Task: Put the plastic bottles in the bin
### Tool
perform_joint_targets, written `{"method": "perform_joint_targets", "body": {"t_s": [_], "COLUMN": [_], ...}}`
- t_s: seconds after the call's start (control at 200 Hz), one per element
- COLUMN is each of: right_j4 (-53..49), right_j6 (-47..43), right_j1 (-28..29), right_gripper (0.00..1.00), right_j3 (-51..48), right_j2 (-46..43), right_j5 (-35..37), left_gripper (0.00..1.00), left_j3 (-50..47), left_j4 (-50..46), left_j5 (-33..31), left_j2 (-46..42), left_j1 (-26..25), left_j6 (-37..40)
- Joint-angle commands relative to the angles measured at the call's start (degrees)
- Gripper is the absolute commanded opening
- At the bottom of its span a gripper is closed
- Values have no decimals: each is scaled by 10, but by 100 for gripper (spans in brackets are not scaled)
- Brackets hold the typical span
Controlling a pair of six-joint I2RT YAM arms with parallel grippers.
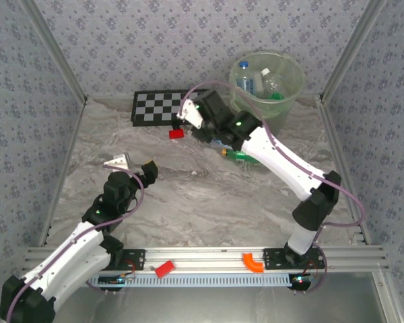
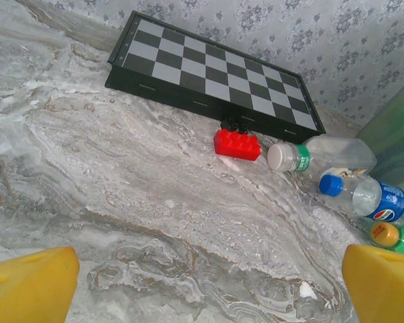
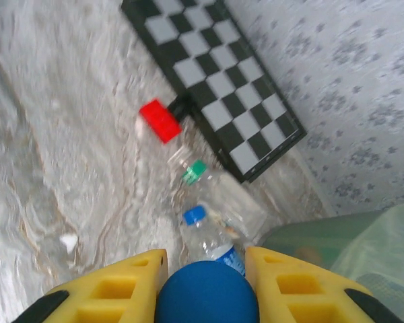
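R gripper (image 3: 205, 261) is pinching a blue rounded bottle end (image 3: 207, 299) btwn its pads, L gripper (image 2: 205, 279) is hanging spread wide w/ nothing in it, other bottles (image 2: 363, 195) are lying near the bin (image 1: 293, 91).

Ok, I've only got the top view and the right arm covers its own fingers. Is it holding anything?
Observer: Yes. On the right wrist view the right gripper is shut on a round blue thing; whether it is a bottle I cannot tell.
Operator: Any bottles hidden under that arm?
Observer: On the left wrist view, a clear bottle with a white cap and a blue-capped bottle lie between the red block and the bin.
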Motion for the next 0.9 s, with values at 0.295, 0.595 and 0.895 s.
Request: {"method": "perform_joint_targets", "body": {"t_s": [0.295,0.595,0.895], "right_j4": [219,339,405], "right_j6": [182,255,258], "right_j1": [-149,-265,-327], "right_gripper": [30,36,35], "right_j3": [-26,-23,20], "right_j2": [-102,-85,-4], "right_j5": [-211,-171,-92], "left_gripper": [100,100,100], "left_j3": [-24,-22,-12], "left_j4": [123,156,149], "left_j5": [151,193,194], "left_j2": [2,22,45], "left_j1": [0,-16,-23], "left_j6": [25,39,43]}}
